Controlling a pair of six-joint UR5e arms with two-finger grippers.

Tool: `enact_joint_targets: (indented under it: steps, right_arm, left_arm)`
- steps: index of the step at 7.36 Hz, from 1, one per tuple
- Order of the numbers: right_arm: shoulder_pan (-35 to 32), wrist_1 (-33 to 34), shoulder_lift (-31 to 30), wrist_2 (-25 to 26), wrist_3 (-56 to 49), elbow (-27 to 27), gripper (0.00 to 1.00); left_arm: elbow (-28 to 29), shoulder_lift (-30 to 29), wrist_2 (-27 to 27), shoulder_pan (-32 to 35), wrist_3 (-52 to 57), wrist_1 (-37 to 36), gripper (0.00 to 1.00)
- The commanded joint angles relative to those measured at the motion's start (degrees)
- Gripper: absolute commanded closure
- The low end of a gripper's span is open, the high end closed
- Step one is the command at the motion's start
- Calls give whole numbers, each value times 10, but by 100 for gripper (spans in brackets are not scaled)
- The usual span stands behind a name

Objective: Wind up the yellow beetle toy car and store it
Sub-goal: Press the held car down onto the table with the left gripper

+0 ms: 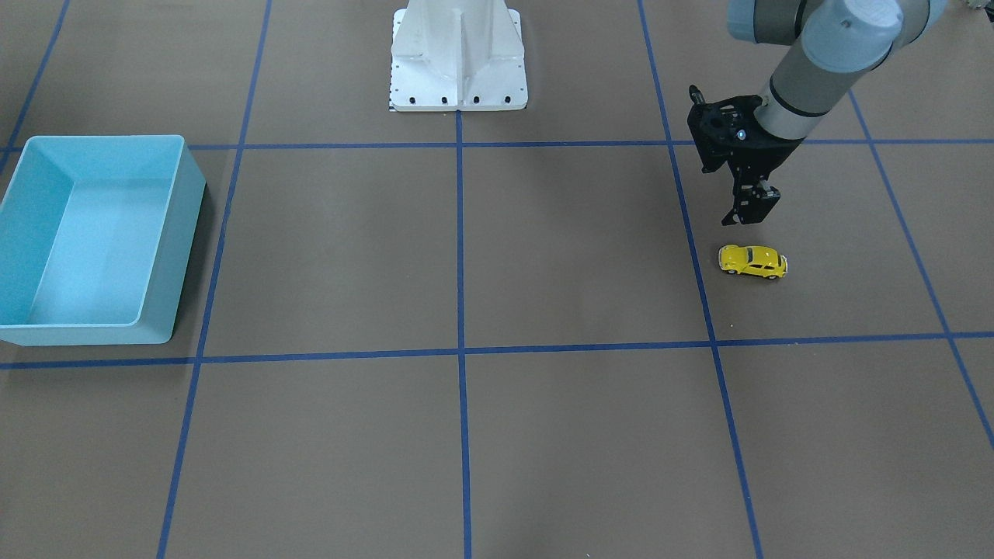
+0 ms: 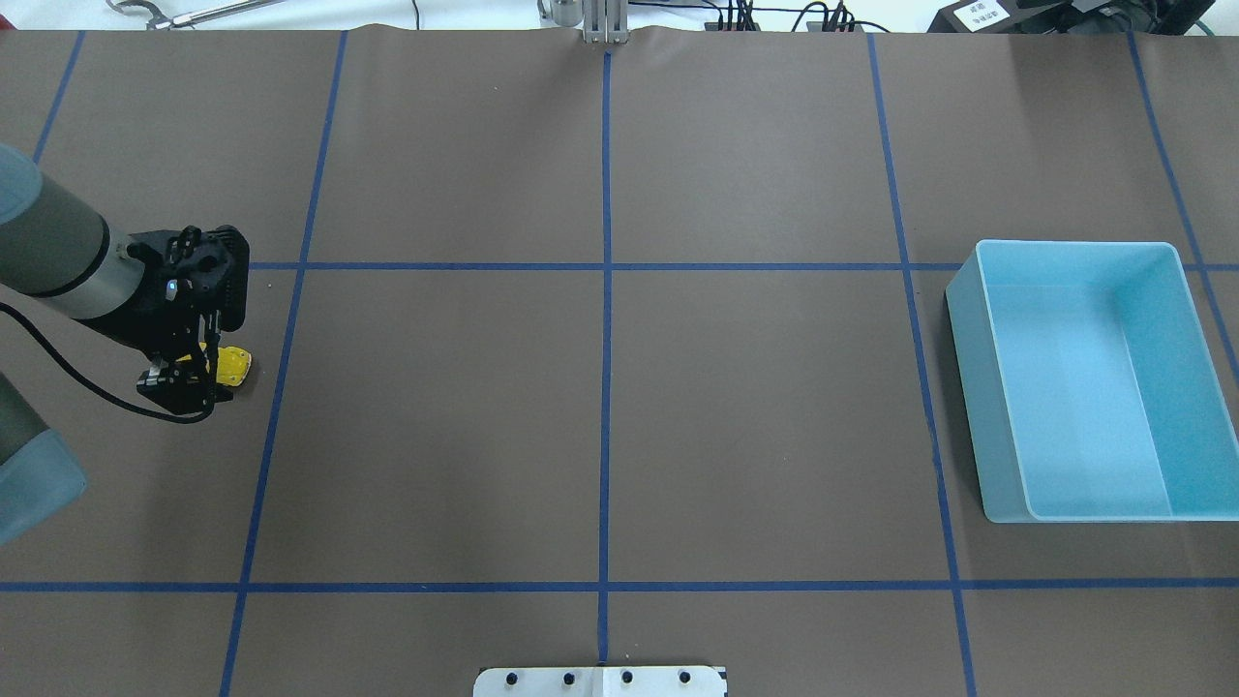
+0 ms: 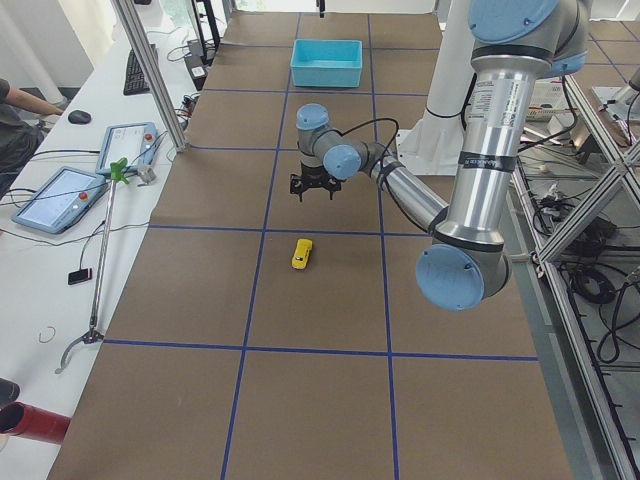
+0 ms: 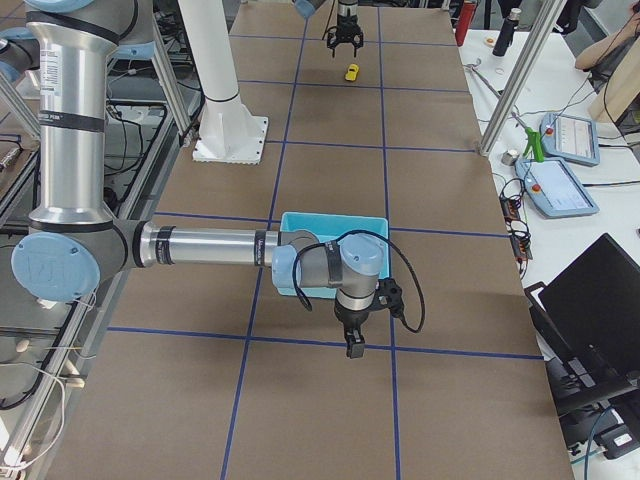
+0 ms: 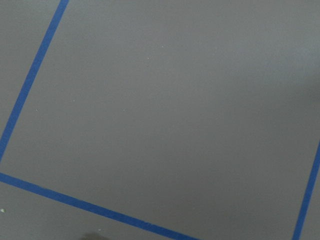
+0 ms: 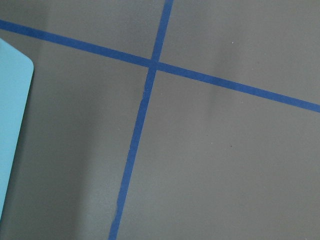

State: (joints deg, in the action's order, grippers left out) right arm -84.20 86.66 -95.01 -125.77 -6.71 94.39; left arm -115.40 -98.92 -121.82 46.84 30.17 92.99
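Observation:
The yellow beetle toy car (image 1: 752,262) stands on its wheels on the brown table, on my left side. It also shows in the overhead view (image 2: 233,366), partly hidden by the gripper, and in both side views (image 3: 302,253) (image 4: 352,72). My left gripper (image 1: 747,211) hangs open and empty well above the table, just on the robot side of the car, not touching it (image 2: 179,382). My right gripper (image 4: 354,348) points down beside the blue bin. It shows in the right side view and at the top edge of the left one, but I cannot tell if it is open or shut.
A light blue open bin (image 2: 968,387) stands empty on my right side of the table (image 1: 182,225); its corner shows in the right wrist view (image 6: 12,125). Blue tape lines (image 1: 460,233) grid the table. The white robot base (image 1: 458,54) is at the near middle edge.

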Motion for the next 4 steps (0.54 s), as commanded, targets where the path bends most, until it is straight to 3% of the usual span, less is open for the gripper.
enact_joint_targets:
  steps: [1,4]
  right_arm:
    - [0,0,0,0,0,0,0]
    - [0,0,-2,0,0,0,0]
  left_arm:
    - [12,0,14,1,35,-1,0]
    - [42,-3,20,3,94,0,0]
